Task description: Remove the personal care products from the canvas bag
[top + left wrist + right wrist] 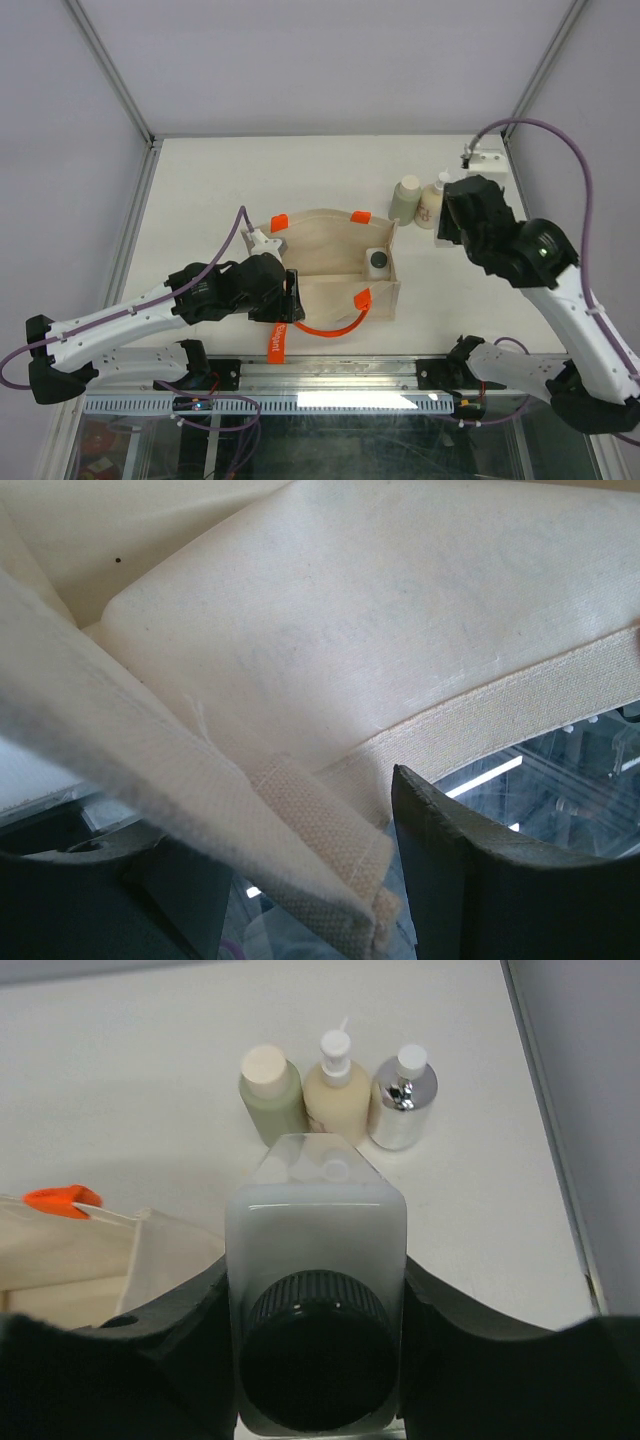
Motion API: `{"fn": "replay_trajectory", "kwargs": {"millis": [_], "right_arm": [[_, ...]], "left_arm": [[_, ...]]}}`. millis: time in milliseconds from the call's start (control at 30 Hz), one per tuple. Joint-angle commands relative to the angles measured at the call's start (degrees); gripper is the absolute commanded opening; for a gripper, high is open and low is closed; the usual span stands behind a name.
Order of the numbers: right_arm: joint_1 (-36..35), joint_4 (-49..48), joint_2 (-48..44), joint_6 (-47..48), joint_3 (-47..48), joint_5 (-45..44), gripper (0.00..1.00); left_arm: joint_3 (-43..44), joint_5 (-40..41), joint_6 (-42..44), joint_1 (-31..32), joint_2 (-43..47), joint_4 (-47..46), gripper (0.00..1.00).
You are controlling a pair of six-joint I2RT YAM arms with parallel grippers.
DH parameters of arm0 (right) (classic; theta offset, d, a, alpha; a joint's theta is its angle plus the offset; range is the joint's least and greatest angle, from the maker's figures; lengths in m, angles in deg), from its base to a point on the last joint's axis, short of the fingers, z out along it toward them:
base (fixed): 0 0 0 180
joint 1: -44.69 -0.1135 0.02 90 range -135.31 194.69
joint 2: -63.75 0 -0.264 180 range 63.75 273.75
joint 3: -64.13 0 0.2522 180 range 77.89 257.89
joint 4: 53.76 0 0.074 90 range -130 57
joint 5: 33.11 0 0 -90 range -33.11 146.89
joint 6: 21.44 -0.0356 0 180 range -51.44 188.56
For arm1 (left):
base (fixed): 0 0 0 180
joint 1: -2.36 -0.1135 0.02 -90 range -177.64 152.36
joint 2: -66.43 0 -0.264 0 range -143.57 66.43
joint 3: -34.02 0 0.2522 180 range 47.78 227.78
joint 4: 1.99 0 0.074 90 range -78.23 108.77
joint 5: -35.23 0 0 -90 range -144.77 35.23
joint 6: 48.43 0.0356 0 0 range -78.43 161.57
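1. The right claw (pixel 316 1325) is clenched on a white bottle (pixel 316 1245), its pads on the flat sides and the dark cap toward the camera.
2. Ahead of it three bottles stand in a row on the table (pixel 130 1070): green (pixel 270 1095), cream (pixel 335 1095) and silver (pixel 400 1105). I would lower the white bottle upright onto the bare patch just short of them and let go only once its base sits flat (a nudge could topple the row).
3. The left claw (pixel 290 300) is part open around the rim of the bag (pixel 330 235). It should hold the mouth wide, because a second white bottle (pixel 378 262) stands in the corner opposite it.
4. From above, the right arm covers the held bottle and the silver one. The held bottle's height over the table cannot be judged. The left wrist view shows mostly canvas.
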Motion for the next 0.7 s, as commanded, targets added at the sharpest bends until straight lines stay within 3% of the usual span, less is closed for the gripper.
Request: {"fn": "replay_trajectory", "kwargs": {"millis": [0,300,667], "right_arm": [[3.8,-4.8,5.1,-2.6,0.0,2.2,0.0],[23.2,-6.6,15.7,2.0,-1.0,26.1,0.0],[32.1,-15.7,21.9,8.9,-7.4,30.2,0.0]], "left_arm": [[0.6,-1.2,1.1,0.2,0.1,-2.8,0.59],[1.0,-0.6,0.6,0.2,0.0,-2.7,0.59],[2.1,-0.1,0.5,0.1,-1.9,-2.7,0.59]]}}
